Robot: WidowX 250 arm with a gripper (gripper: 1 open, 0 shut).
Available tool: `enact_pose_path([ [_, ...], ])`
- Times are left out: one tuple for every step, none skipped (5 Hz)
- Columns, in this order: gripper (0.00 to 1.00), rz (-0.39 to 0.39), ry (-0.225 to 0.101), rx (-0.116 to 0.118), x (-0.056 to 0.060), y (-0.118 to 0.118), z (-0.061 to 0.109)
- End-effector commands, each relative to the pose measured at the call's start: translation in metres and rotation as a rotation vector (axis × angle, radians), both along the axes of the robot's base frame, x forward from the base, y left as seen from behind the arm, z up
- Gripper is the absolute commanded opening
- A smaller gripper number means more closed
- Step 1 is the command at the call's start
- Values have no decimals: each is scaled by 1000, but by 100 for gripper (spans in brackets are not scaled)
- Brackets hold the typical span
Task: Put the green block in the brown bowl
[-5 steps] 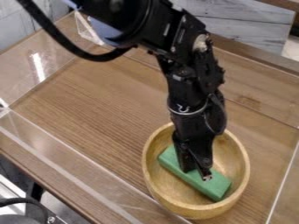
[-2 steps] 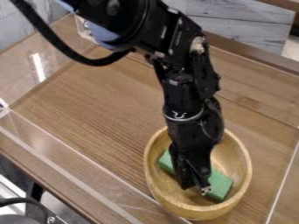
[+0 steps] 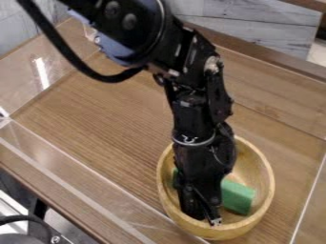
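Note:
The brown bowl [image 3: 269, 177] sits on the wooden table near its front right. Inside it lies the green block [image 3: 241, 197]; only its right end and a sliver of its left end show, the rest is hidden behind the arm. My gripper [image 3: 208, 215] points steeply down into the bowl's near side, just in front and left of the block. Its dark fingers look pressed together with nothing visible between them. Whether they touch the block I cannot tell.
The wooden table [image 3: 90, 114] stretches to the left and back. A clear plastic wall [image 3: 38, 152] edges its near left side. A pale grey panelled wall [image 3: 274, 33] stands behind. The black arm with its cable leans in from the upper left.
The gripper has slid toward the bowl's near rim and tilted a little. The green block has stayed lying in the bowl, and more of it is now covered by the arm.

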State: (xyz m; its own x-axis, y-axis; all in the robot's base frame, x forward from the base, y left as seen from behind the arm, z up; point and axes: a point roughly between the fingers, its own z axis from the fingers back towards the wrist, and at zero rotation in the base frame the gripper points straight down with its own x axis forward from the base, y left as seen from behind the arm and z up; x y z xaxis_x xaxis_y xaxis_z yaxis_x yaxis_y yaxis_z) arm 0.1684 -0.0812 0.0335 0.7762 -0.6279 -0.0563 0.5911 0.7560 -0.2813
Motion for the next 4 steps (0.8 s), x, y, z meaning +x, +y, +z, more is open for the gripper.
enact_pose_path([
  [0, 22, -10, -16, 12, -1, 8],
  [0, 38, 5, -24, 16, -1, 11],
  [0, 56, 17, -32, 16, 0, 14],
  [0, 72, 28, -40, 16, 0, 16],
])
